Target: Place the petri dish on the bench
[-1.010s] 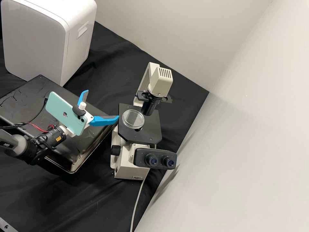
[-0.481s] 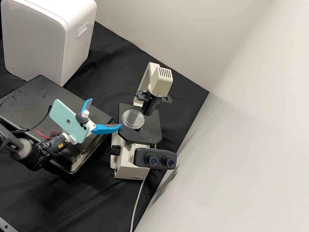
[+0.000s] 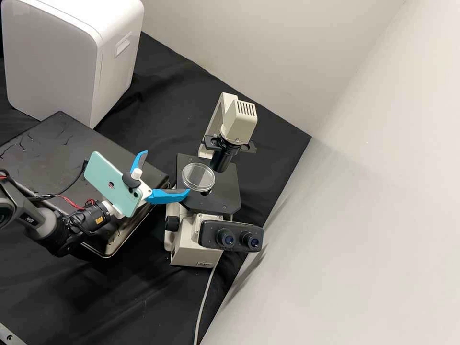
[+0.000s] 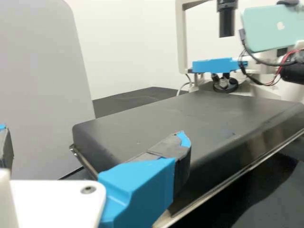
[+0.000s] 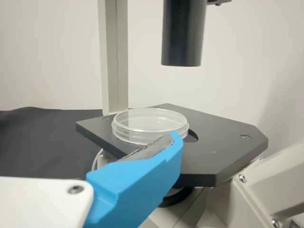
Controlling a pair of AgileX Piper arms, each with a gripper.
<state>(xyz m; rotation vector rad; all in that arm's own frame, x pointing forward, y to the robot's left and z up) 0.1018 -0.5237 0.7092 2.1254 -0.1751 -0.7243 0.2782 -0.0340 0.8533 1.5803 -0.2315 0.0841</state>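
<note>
- The petri dish (image 3: 198,176) lies on the black stage (image 3: 223,194) of the microscope (image 3: 191,242), a little left of the middle of the high view, below the dark lens tube (image 3: 222,158). It is not yet on the bench (image 3: 143,297).
- The right gripper (image 3: 165,173) is at the left side of the dish in the high view. Its fingers (image 5: 142,178) are spread wide and hold nothing. The tip of one finger is just beside the near rim of the dish, at the edge of the stage (whether it touches the rim, I cannot tell).
- The left gripper (image 4: 92,135) is well apart from the dish, at the black case (image 3: 48,148) in the left part of the high view. Its fingers are also spread, with nothing between them.
- I judge that the task is at its beginning: only the approach is made. What is left is to close on the dish, lift it from the stage, carry it over free black bench, put it down and release it.
- The dish lies flat, its top face upward and not tilted. It is round, so it has no long axis in the plane of the stage and the fingers may take it across any diameter.
</note>
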